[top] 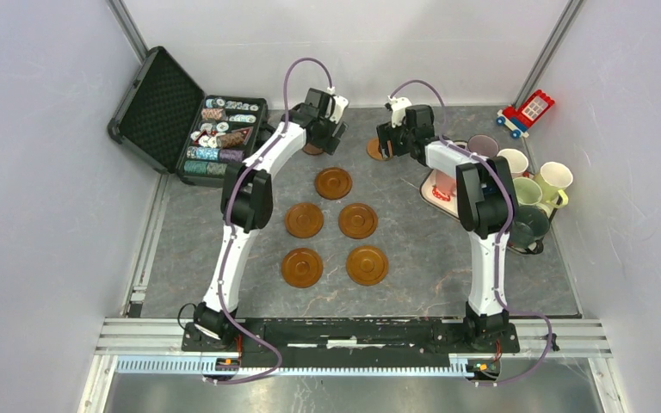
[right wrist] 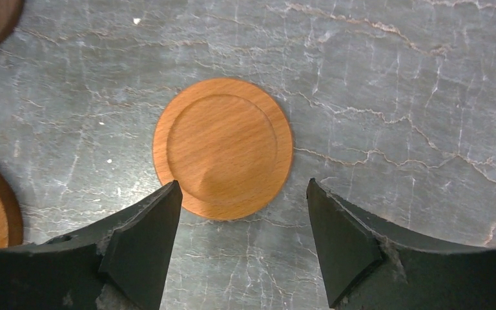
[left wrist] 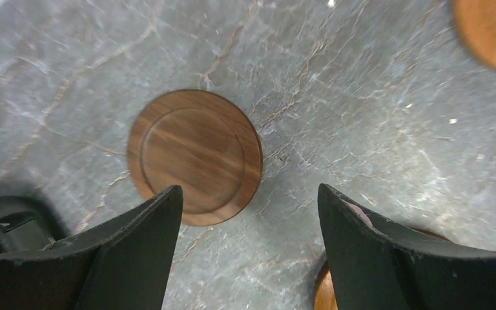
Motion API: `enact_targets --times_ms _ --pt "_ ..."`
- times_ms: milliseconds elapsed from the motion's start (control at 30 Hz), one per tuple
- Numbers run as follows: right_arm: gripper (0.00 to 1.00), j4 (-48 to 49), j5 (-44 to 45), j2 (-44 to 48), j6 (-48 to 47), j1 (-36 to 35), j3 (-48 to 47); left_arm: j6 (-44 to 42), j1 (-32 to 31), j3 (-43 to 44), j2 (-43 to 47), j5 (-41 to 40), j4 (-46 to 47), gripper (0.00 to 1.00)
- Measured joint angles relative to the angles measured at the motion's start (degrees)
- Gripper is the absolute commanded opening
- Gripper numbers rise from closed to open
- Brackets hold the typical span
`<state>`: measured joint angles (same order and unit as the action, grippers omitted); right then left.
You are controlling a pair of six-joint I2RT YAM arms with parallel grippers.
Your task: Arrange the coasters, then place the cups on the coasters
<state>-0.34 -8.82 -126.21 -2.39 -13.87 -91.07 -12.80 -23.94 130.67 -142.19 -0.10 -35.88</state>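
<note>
Five brown wooden coasters (top: 333,182) lie flat on the grey marbled table (top: 430,275), to the right of the open black case (top: 151,107) of chips and nearer the arm bases than it. One lies alone at the far end, then come two pairs side by side, none touching. Each is a round disc with a raised rim and a sunken, ringed centre.

Two more lie apart from that group, about level with the case. The dark coaster (left wrist: 195,157), walnut brown with streaky grain, is the closer of the two to the case. The left gripper (left wrist: 250,194) hangs over it, fingers spread wide with nothing between them. The orange coaster (right wrist: 223,145), paler and finer grained, lies farther from the case. The right gripper (right wrist: 242,187) hangs above it, its jaws also wide apart and empty.

The mugs (top: 527,191) stand clustered at the side of the table opposite the case. Mauve-grey, pale pink-white, cream-yellow, light green and one dark mug can be seen; any behind the right arm cannot be made out. A white tray (top: 441,188) with red print lies under the mugs.
</note>
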Motion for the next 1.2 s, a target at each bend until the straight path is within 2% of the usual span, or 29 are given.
enact_targets --times_ms 133,267,667,967,1200 --pt "0.77 0.26 1.01 -1.09 0.17 0.00 0.00 -0.02 -0.02 0.42 -3.85 -2.03 -0.26 0.83" --pt "0.71 0.48 1.42 -2.49 0.90 -0.02 0.00 0.33 0.26 2.93 -5.25 -2.75 -0.22 0.82" --pt "0.60 2.99 0.46 -3.96 3.91 -2.14 -0.24 4.81 4.26 3.13 -5.42 5.44 -2.71 0.72" --pt "0.58 4.17 -0.11 -6.16 4.37 -5.22 -2.93 5.90 5.33 2.51 -4.98 7.65 -2.60 0.59" --pt "0.57 4.55 -0.35 -6.88 4.79 -5.97 -3.76 5.95 5.49 -1.46 -2.54 6.86 -2.73 0.55"
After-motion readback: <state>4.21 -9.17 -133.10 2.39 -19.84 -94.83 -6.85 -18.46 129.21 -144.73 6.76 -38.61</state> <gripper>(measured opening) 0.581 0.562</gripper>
